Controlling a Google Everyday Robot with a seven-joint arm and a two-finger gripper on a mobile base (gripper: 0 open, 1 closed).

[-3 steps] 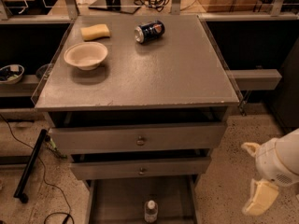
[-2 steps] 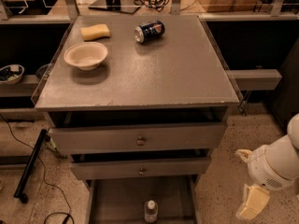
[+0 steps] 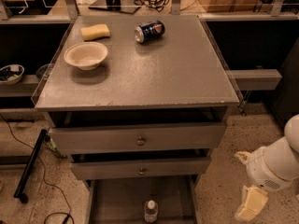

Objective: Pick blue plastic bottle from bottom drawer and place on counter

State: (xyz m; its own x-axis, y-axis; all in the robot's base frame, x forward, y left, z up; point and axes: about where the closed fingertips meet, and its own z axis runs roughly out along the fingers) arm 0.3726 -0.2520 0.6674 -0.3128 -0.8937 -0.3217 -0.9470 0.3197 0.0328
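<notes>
The blue plastic bottle (image 3: 150,211), clear with a white cap, stands upright at the front of the open bottom drawer (image 3: 119,195). The counter (image 3: 163,69) is the speckled grey top of the cabinet. My gripper (image 3: 246,182) hangs at the lower right, beside the cabinet and to the right of the bottom drawer, well apart from the bottle. Its pale fingers (image 3: 251,204) stand apart and hold nothing.
On the counter are a dark blue soda can (image 3: 149,31) lying on its side, a yellow sponge (image 3: 95,31) and a white bowl (image 3: 86,55). Two knob-fronted drawers (image 3: 140,139) stick out partly above the bottom drawer. Cables and a black bar (image 3: 29,167) lie on the floor at left.
My gripper has moved a little to the left and down, towards the bottom drawer. The bottle and the things on the counter have not moved.
</notes>
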